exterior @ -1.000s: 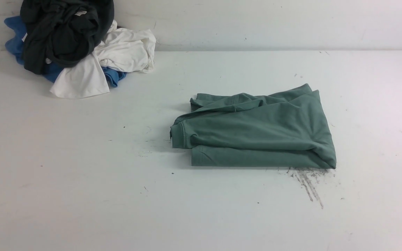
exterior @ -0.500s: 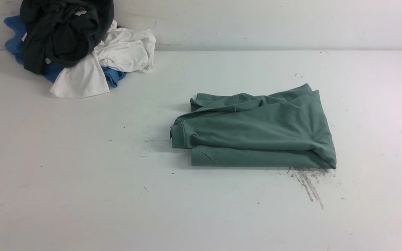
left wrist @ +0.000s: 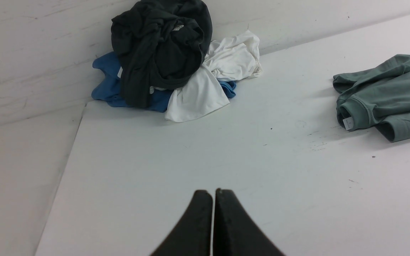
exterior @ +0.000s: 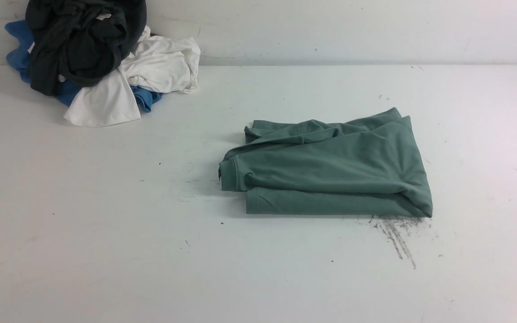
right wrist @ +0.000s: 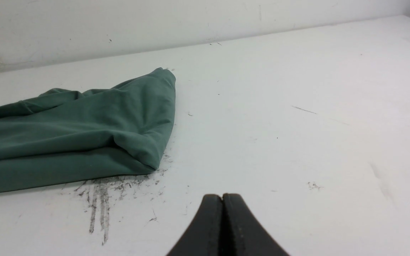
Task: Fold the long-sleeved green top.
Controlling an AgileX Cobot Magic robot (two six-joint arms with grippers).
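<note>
Green long-sleeved top (exterior: 326, 166) (folded) on table (exterior: 119, 251).

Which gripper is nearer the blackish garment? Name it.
Left. The left gripper hangs short of the blackish garment; the right gripper is farther off to its right.

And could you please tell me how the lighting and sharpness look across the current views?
Front view: bright, even light, only faint shadow beside the green top; white tabletop nearly washed out at right.
Left wrist view: dimmer, greyer, cloth sharp.
Right wrist view: soft light, no obvious blur.
</note>
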